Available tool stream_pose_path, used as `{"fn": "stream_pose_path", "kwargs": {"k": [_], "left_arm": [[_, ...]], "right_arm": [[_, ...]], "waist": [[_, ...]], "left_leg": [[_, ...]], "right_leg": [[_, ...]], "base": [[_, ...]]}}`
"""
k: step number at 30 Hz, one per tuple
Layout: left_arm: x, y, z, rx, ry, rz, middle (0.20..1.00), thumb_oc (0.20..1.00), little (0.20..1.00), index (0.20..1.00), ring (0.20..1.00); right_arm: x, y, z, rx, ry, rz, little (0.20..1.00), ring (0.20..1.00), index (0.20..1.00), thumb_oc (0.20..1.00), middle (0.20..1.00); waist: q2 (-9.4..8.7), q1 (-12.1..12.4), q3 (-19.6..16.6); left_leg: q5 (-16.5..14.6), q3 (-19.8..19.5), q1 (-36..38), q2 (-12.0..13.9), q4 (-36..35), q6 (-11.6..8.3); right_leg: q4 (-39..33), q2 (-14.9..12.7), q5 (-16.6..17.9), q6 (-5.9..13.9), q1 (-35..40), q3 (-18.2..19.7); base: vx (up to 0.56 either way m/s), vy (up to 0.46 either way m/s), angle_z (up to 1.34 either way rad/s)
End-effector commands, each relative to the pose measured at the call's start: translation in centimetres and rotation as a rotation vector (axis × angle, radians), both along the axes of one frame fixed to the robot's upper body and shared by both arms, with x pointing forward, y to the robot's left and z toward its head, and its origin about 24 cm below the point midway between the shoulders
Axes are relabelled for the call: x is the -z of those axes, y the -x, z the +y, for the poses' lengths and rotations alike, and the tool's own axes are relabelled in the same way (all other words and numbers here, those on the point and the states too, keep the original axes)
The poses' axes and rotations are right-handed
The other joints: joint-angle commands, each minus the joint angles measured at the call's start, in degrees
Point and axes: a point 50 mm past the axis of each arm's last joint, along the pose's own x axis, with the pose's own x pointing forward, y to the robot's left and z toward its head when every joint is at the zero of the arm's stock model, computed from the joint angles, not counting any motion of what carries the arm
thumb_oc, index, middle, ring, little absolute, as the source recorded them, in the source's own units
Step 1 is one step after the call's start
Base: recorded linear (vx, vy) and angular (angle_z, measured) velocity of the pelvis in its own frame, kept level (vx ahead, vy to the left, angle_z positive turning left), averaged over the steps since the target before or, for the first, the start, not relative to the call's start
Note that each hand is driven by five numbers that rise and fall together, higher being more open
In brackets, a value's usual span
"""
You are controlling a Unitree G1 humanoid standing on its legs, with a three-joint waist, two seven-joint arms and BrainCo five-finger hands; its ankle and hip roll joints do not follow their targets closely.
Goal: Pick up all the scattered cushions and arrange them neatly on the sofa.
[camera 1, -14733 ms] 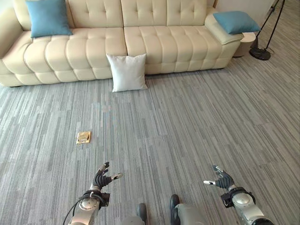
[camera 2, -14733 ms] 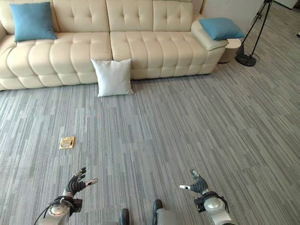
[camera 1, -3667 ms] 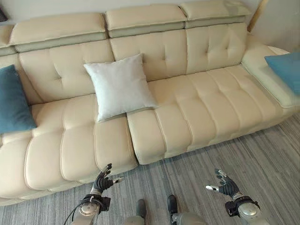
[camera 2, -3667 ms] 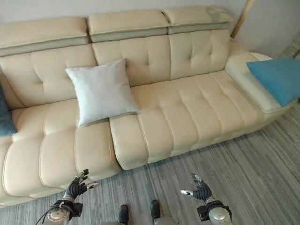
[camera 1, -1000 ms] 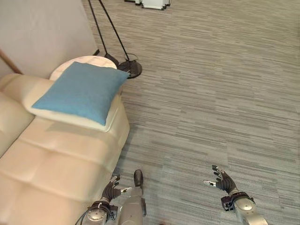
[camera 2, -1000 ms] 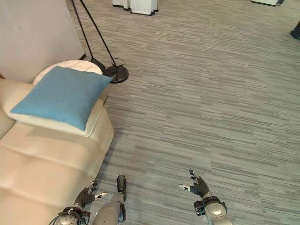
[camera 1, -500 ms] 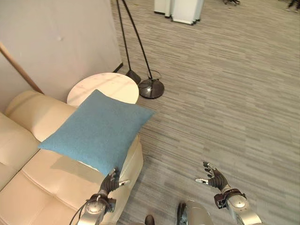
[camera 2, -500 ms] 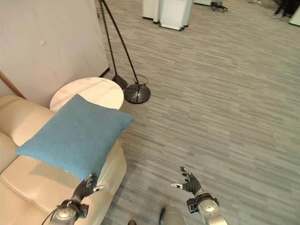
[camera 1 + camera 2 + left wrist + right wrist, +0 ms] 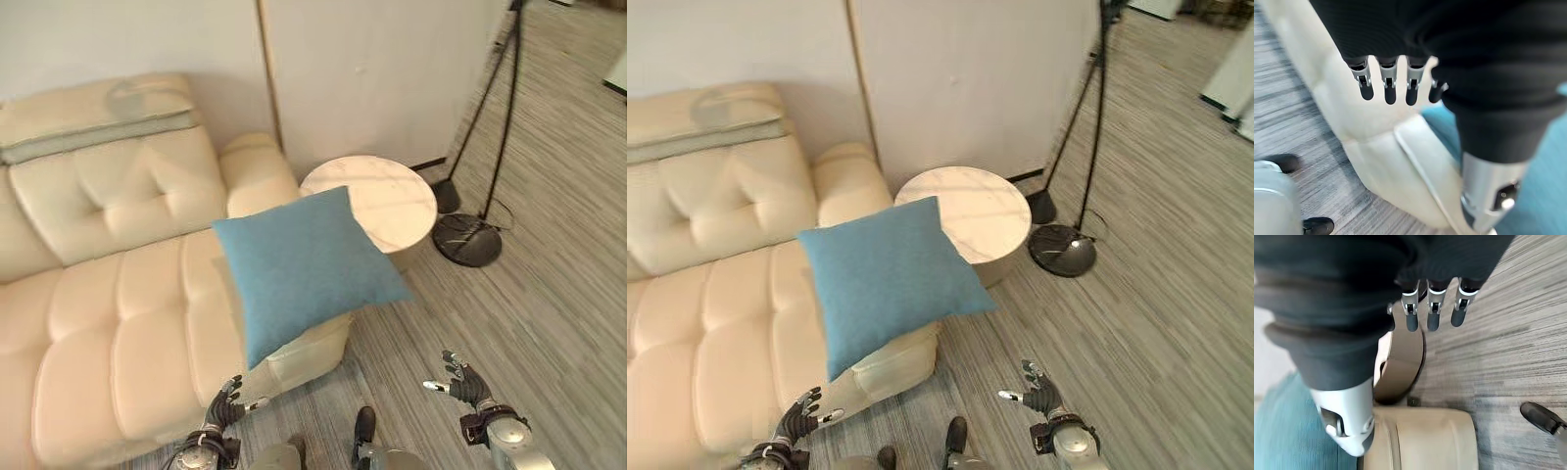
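A blue cushion lies flat on the right armrest of the cream sofa, one corner hanging out past the armrest edge. My left hand is low in front of the sofa's seat front, fingers relaxed and holding nothing. My right hand hovers over the carpet to the right of the armrest, also open and empty. In the left wrist view the fingers point at the sofa's armrest, with the blue cushion beside it.
A round marble side table stands against the armrest's far side. A black floor lamp with a round base stands on the grey carpet right of the table. A pale wall runs behind them.
The camera has swung left, so the sofa seat and backrest have come into the picture and the blue cushion sits near the middle. Both hands stay open and empty.
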Motion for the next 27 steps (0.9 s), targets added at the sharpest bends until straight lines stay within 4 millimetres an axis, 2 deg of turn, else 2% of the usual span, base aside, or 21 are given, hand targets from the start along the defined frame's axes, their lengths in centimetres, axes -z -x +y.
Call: {"fn": "stream_pose_path", "kwargs": {"k": [1,2,3,4,5,6,8,9,10,11,12,14,15,16,17,20,23,27], "left_arm": [[-2.0,-2.1,2.5,-0.061,-0.050,-0.124,1.000,1.000,1.000,1.000,1.000],[-2.1,-2.1,2.6,-0.069,-0.055,-0.123,1.000,1.000,1.000,1.000,1.000],[-1.9,-1.8,2.8,-0.078,-0.061,-0.113,1.000,1.000,1.000,1.000,1.000],[-1.8,-1.5,3.0,-0.085,-0.063,-0.103,1.000,1.000,1.000,1.000,1.000],[-1.5,-0.8,3.3,-0.103,-0.075,-0.083,1.000,1.000,1.000,1.000,1.000],[-1.5,-0.7,3.5,-0.110,-0.080,-0.080,1.000,1.000,1.000,1.000,1.000],[-1.6,-0.4,4.0,-0.132,-0.089,-0.080,1.000,1.000,1.000,1.000,1.000],[-1.8,-0.5,4.3,-0.135,-0.096,-0.087,1.000,1.000,1.000,1.000,1.000],[-2.2,-0.9,4.6,-0.135,-0.107,-0.104,1.000,1.000,1.000,1.000,1.000],[-2.7,-1.4,5.0,-0.131,-0.117,-0.128,1.000,1.000,1.000,1.000,1.000],[-3.0,-1.7,5.4,-0.129,-0.133,-0.139,1.000,1.000,1.000,1.000,1.000],[-3.5,-1.9,5.5,-0.142,-0.121,-0.172,1.000,1.000,1.000,1.000,1.000],[-3.4,-1.9,5.6,-0.153,-0.129,-0.165,1.000,1.000,1.000,1.000,1.000],[-3.4,-1.9,5.7,-0.159,-0.119,-0.167,1.000,1.000,1.000,1.000,1.000],[-3.1,-1.5,6.0,-0.187,-0.114,-0.147,1.000,1.000,1.000,1.000,1.000],[-2.4,-1.1,6.2,-0.227,-0.091,-0.109,1.000,1.000,1.000,1.000,1.000],[-2.1,-2.2,4.9,-0.142,-0.087,-0.091,1.000,1.000,1.000,1.000,1.000],[-1.8,-3.1,3.2,-0.081,-0.066,-0.085,1.000,1.000,1.000,1.000,1.000]], "right_arm": [[-0.5,0.9,-0.4,0.020,-0.009,-0.038,1.000,1.000,1.000,1.000,1.000],[-0.6,0.8,-0.5,0.021,-0.004,-0.039,1.000,1.000,1.000,1.000,1.000],[-0.6,0.7,-0.5,0.020,-0.004,-0.041,1.000,1.000,1.000,1.000,1.000],[-0.6,0.7,-0.4,0.016,-0.005,-0.043,1.000,1.000,1.000,1.000,1.000],[-0.7,0.6,-0.2,0.001,-0.006,-0.048,1.000,1.000,1.000,1.000,1.000],[-0.8,0.5,-0.1,-0.005,-0.006,-0.054,1.000,1.000,1.000,1.000,1.000],[-1.4,-0.1,0.4,-0.033,-0.015,-0.083,1.000,1.000,1.000,1.000,1.000],[-1.5,-0.4,0.6,-0.041,-0.013,-0.091,1.000,1.000,1.000,1.000,1.000],[-1.8,-0.8,0.7,-0.047,-0.011,-0.108,1.000,1.000,1.000,1.000,1.000],[-2.5,-1.6,0.9,-0.057,-0.010,-0.141,1.000,1.000,1.000,1.000,1.000],[-3.1,-2.2,1.1,-0.058,-0.010,-0.181,1.000,1.000,1.000,1.000,1.000],[-4.8,-3.4,0.5,-0.055,0.016,-0.263,1.000,1.000,1.000,1.000,1.000],[-5.0,-3.5,0.3,-0.060,0.036,-0.265,1.000,1.000,1.000,1.000,1.000],[-6.0,-4.3,0.2,-0.072,0.045,-0.307,1.000,1.000,1.000,1.000,1.000],[-6.3,-4.8,0.3,-0.089,0.052,-0.320,1.000,1.000,1.000,1.000,1.000],[-7.0,-6.1,1.0,-0.153,0.072,-0.330,1.000,1.000,1.000,1.000,1.000],[-6.2,-7.1,1.8,-0.214,0.109,-0.274,1.000,1.000,1.000,1.000,1.000],[-4.9,-7.0,2.6,-0.263,0.132,-0.199,1.000,1.000,1.000,1.000,1.000]], "waist": [[-3.66,-3.7,-1.1],[-3.80,-3.6,-1.0],[-3.97,-3.5,-1.2],[-3.61,-3.5,-1.7],[-3.23,-3.3,-2.4],[-3.31,-3.3,-2.5],[-3.83,-2.6,-3.3],[-3.90,-2.3,-3.5],[-3.59,-2.3,-3.3],[-3.17,-2.7,-2.3],[-2.53,-3.0,-1.9],[-1.87,-4.2,-1.4],[-2.19,-4.7,-1.1],[-3.00,-4.5,-1.1],[-3.68,-4.0,-1.7],[-3.95,-3.0,-3.2],[-3.83,-2.3,-3.9],[-3.55,-2.3,-4.3]], "left_leg": [[5.9,0.7,-5.6,-1.3,0.4,-4.59],[6.8,1.8,-6.8,-0.8,0.3,-4.98],[6.3,2.3,-6.6,-0.3,0.2,-5.69],[6.0,2.8,-5.4,-0.2,-1.3,-5.44],[6.7,3.2,-3.9,-0.6,-2.7,-4.37],[6.4,3.0,-3.6,-1.0,-2.4,-4.17],[4.3,2.7,-1.6,-2.6,-2.2,-2.58],[2.9,2.1,-0.2,-3.9,-2.3,-1.39],[2.0,1.5,1.4,-5.0,-3.1,-0.02],[1.6,0.8,2.8,-5.6,-3.8,1.06],[1.0,0.3,4.1,-5.5,-4.3,1.33],[0.4,-2.6,6.1,-6.0,-4.7,0.95],[0.0,-3.2,6.7,-6.3,-4.7,0.60],[-0.5,-4.5,6.6,-6.6,-3.6,0.44],[-0.5,-4.9,6.7,-6.9,-3.8,0.04],[0.6,-6.1,7.4,-6.6,-6.2,-0.95],[1.8,-7.2,8.3,-6.1,-9.0,-1.96],[2.2,-7.6,9.4,-5.8,-10.3,-2.38]], "right_leg": [[-6.0,-3.6,-8.6,5.91,13.2,-0.4],[-6.2,-3.5,-9.0,5.88,13.9,-0.7],[-6.1,-3.4,-10.2,6.11,15.0,-0.5],[-5.8,-3.2,-10.6,6.24,15.4,-0.7],[-4.4,-3.5,-10.7,6.39,15.8,-0.6],[-3.3,-4.0,-11.0,6.42,16.0,-0.2],[-0.4,-5.5,-11.2,7.23,16.1,1.5],[3.6,-6.7,-10.4,8.05,15.1,2.1],[10.3,-8.0,-7.0,9.18,11.6,3.3],[16.8,-8.6,-3.9,9.75,8.4,4.5],[20.0,-8.6,-3.2,9.79,6.0,5.2],[14.2,-6.1,-5.1,8.99,1.7,8.0],[10.5,-5.6,-5.3,8.95,2.0,8.9],[7.3,-5.3,-5.7,9.59,3.3,10.7],[4.3,-5.1,-5.5,9.35,5.1,10.7],[-0.3,-4.3,-5.6,8.81,8.0,9.6],[-4.2,-3.8,-5.7,8.03,10.7,7.9],[-5.7,-3.6,-5.9,7.74,12.4,7.0]], "base": [[0.19,0.030,0.06],[0.27,0.040,0.43],[0.30,0.075,0.57],[0.39,0.193,0.37],[0.36,0.232,-0.05],[0.46,0.301,-0.62],[0.42,0.265,-1.05],[0.35,0.308,-0.83],[0.31,0.339,-0.51],[0.23,0.268,0.00],[0.26,0.150,0.32],[0.31,-0.023,0.42],[0.24,-0.120,0.43],[0.18,-0.158,0.86],[0.17,-0.186,0.56],[0.13,-0.168,0.19],[0.10,-0.182,0.58],[0.04,-0.056,0.34]]}}
